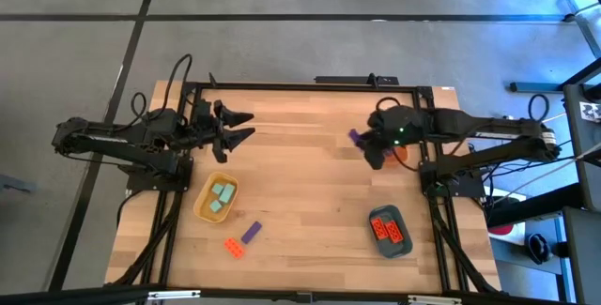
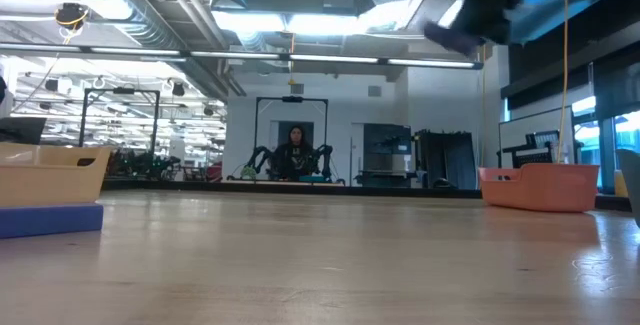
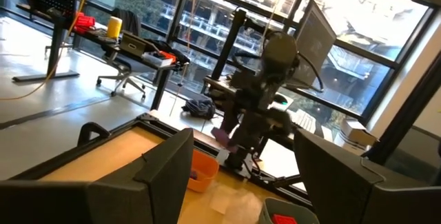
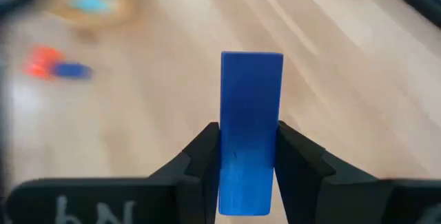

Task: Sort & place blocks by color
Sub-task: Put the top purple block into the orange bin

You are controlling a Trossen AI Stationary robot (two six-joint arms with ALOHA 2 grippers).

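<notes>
Purple oblong block (image 4: 250, 131) clamped between right fingers (image 4: 204, 156), long axis pointing forward.

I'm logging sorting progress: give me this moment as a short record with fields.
right gripper: shut on a purple block, raised above the table near the orange tray
left gripper: open, waiting at the table's far left
yellow tray: pale teal blocks
dark teal tray: red-orange blocks
loose on table: one purple brick, one red-orange brick

Purple block (image 4: 250, 131) gripped; others in trays, on table.
</notes>
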